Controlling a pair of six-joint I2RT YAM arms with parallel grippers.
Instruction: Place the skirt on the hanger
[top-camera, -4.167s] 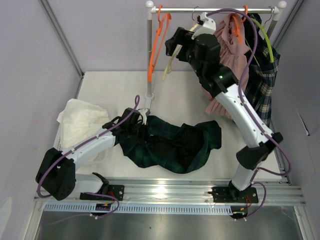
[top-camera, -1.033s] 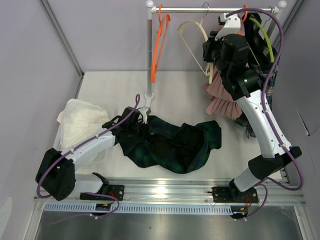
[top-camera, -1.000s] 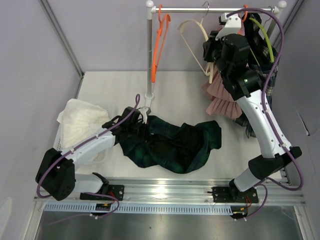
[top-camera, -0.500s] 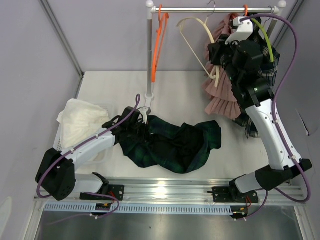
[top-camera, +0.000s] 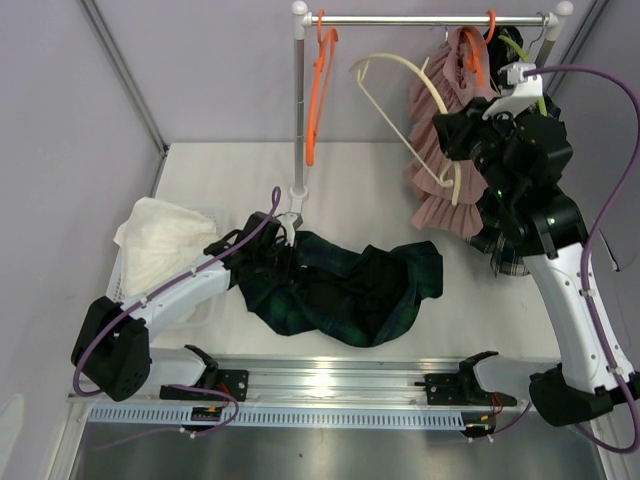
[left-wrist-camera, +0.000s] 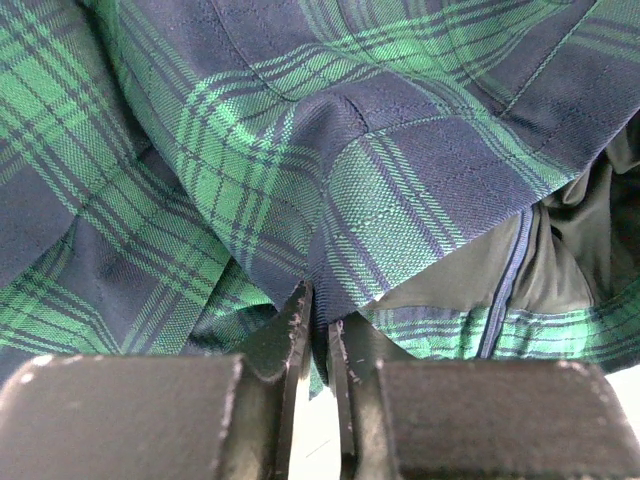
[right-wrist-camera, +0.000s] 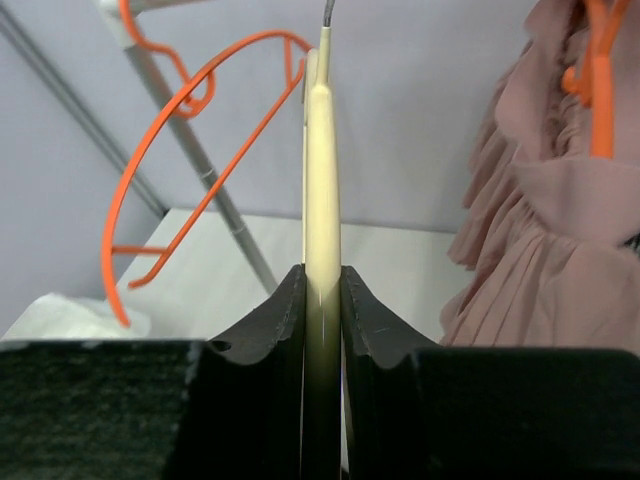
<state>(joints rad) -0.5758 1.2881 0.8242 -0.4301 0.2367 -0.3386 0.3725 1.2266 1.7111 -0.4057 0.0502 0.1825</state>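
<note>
— Two arms, so start at the left: what does the overhead view give?
— A white garment (top-camera: 160, 240) is heaped at the table's left edge. Next comes the left gripper (top-camera: 268, 248), buried in the near-left end of the skirt (top-camera: 345, 285), which lies crumpled on the table (top-camera: 380, 180). From above, its fingers are hidden.
— And its wrist camera?
— That settles it: the two fingers (left-wrist-camera: 285, 345) are pressed nearly together on a fold of the green-and-navy plaid skirt (left-wrist-camera: 380, 190). Dark lining shows at the right.
— Further right?
— An orange hanger (top-camera: 315, 90) hangs on the rail (top-camera: 430, 19). Beside it the cream hanger (top-camera: 440, 92) tilts in the air, well above the skirt, held by the right gripper (top-camera: 462, 140).
— Held firmly?
— The right wrist view shows the jaws clamped flat on the cream hanger (right-wrist-camera: 322, 180), seen edge-on. The orange hanger (right-wrist-camera: 200, 110) is to its left and a pink ruffled skirt (right-wrist-camera: 540, 240) to its right. Whether its hook touches the rail, neither view shows.
</note>
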